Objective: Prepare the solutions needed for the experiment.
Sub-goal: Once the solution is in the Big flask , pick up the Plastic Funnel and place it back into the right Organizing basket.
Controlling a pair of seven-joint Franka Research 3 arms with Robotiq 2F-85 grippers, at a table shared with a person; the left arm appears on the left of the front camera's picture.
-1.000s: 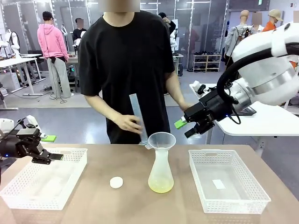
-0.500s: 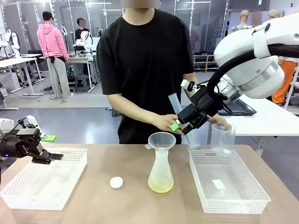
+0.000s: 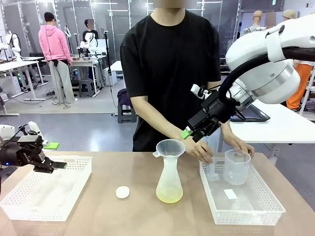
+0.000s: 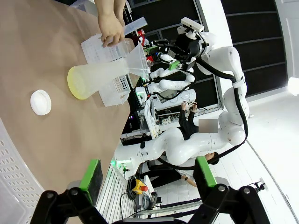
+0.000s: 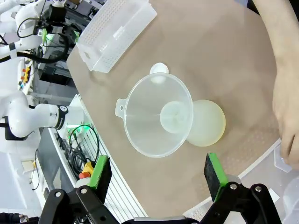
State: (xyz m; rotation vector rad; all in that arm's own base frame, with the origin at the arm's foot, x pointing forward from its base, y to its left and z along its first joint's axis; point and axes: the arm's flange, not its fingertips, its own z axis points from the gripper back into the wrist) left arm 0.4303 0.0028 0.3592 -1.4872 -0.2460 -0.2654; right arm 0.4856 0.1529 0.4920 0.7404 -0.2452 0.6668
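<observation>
The solutions (image 3: 169, 197) are a shallow pale yellow layer in the frosted conical flask (image 3: 169, 181) at mid-table, with a clear funnel (image 3: 170, 147) in its neck. From above, the funnel (image 5: 156, 120) covers only part of the yellow base (image 5: 208, 125). My right gripper (image 3: 193, 134) hangs open just above and right of the funnel, holding nothing, its own view showing the fingers (image 5: 157, 173) spread. My left gripper (image 3: 55, 155) is open over the left basket's far edge, far from the flask (image 4: 100, 77). A person's hands set a beaker (image 3: 236, 167) and a measuring cylinder (image 3: 210, 169) in the right basket.
A white basket (image 3: 47, 196) stands at the left, another (image 3: 256, 209) at the right. A round white cap (image 3: 122, 192) lies left of the flask. The person's forearm (image 3: 170, 132) reaches close under my right gripper.
The person stepped right and lowered the cylinder and beaker into the right basket. My right gripper turned a little, almost in place, then held. The left arm stayed still.
</observation>
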